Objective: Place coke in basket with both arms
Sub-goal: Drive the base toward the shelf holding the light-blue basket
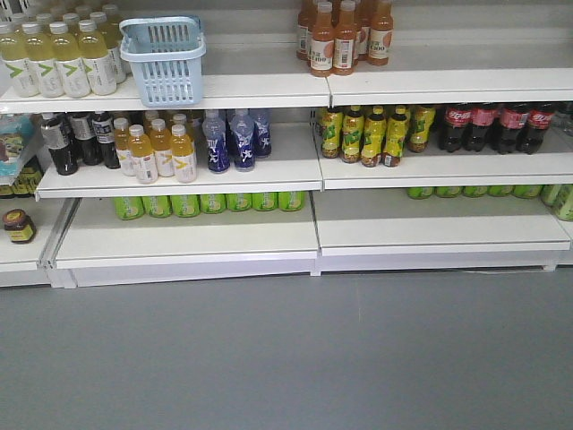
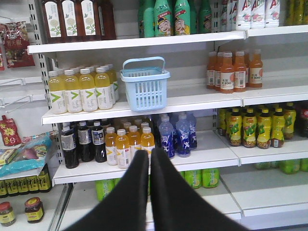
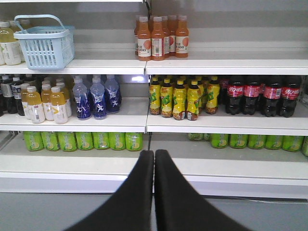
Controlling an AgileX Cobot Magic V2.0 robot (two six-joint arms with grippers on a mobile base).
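Observation:
The light blue slotted basket (image 1: 163,58) stands on the upper shelf beside pale yellow bottles, its handle swung up; it shows too in the left wrist view as the basket (image 2: 144,86) and at the top left of the right wrist view as the basket (image 3: 44,45). The coke is in view in the front and right wrist views. My left gripper (image 2: 149,153) is shut with nothing in it, well short of the shelves and below the basket. My right gripper (image 3: 154,153) is also shut and bare, low before the bottom shelf. Neither arm shows in the front view.
Dark cola bottles with red labels (image 1: 497,125) stand at the right of the middle shelf, next to yellow-green bottles (image 1: 372,134). Orange bottles (image 1: 345,36) sit on the top shelf, blue bottles (image 1: 235,139) mid-shelf, green cans (image 1: 210,202) below. Grey floor (image 1: 286,358) lies in front.

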